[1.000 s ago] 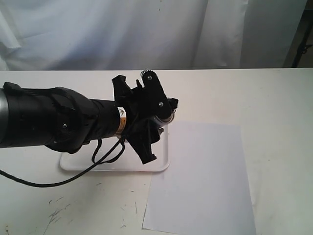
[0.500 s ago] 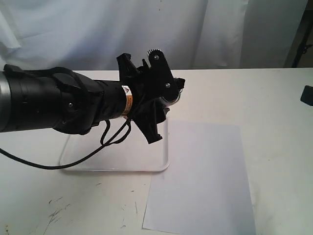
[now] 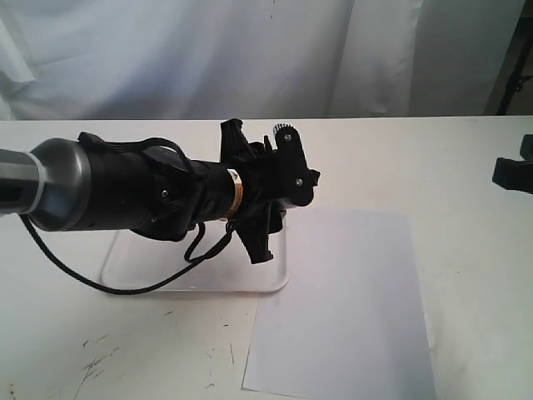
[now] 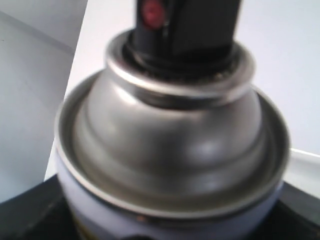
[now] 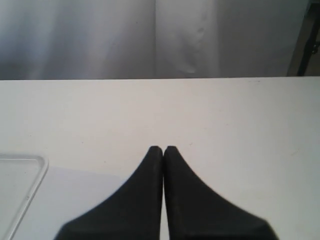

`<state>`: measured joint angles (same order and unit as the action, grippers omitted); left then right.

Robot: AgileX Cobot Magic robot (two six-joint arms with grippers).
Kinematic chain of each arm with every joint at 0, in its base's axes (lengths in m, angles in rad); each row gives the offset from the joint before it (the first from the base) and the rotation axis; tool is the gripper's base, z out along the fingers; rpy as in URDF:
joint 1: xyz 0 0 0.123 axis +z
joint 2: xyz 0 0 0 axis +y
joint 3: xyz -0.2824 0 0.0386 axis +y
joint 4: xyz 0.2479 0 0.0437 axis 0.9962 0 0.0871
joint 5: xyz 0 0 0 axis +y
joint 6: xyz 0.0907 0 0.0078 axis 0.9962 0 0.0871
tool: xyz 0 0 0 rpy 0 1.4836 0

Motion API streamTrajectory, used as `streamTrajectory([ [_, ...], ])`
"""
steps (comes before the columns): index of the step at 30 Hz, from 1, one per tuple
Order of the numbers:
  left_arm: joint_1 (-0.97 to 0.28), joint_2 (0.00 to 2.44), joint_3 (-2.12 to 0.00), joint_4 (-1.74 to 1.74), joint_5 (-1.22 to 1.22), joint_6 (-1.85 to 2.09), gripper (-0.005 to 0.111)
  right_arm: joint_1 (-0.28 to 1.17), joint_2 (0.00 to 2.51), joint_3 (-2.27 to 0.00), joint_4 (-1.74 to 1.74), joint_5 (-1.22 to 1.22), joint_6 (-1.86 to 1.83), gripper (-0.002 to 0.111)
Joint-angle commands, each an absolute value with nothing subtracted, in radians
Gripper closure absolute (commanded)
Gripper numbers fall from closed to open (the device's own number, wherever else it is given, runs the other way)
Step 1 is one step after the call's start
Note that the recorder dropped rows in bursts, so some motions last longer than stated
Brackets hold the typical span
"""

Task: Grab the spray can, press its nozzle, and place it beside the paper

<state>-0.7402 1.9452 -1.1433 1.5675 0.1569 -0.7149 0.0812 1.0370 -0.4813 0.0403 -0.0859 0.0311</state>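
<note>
The spray can (image 4: 170, 150) fills the left wrist view, its silver dome topped by the black nozzle (image 4: 187, 30) with a red dot. My left gripper (image 4: 170, 222) is shut on the can's body, and its black fingers (image 4: 30, 215) show at either side. In the exterior view the left gripper (image 3: 279, 204) hangs above the right end of the tray and hides the can. The paper (image 3: 350, 308) lies flat to the right of it. My right gripper (image 5: 163, 149) is shut and empty, high over the table; it shows at the exterior view's right edge (image 3: 512, 171).
A white rounded tray (image 3: 279, 283) sits under the left arm, its right rim beside the paper's left edge; its corner (image 5: 40, 165) also shows in the right wrist view. A black cable (image 3: 108, 283) loops below the arm. White curtains hang behind the table.
My left gripper has moved the can a little sideways and turned with it. The right gripper has come into the exterior view from the right edge.
</note>
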Motion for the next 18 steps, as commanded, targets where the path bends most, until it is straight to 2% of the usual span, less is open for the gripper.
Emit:
streamTrajectory([
  [1,-0.784,1.935,-1.158,1.543,0.276,-0.681,0.107,0.087,1.106,-0.488,0.061,-0.074,0.107,0.108],
  [7,-0.819,1.937,-1.158,1.384,0.292,-0.567,0.107,0.087,1.238,-0.488,0.061,-0.076,0.146,0.108],
  [18,-0.828,1.931,-1.158,1.31,0.179,-0.57,0.107,0.087,1.25,-0.486,0.061,-0.103,0.123,0.108],
])
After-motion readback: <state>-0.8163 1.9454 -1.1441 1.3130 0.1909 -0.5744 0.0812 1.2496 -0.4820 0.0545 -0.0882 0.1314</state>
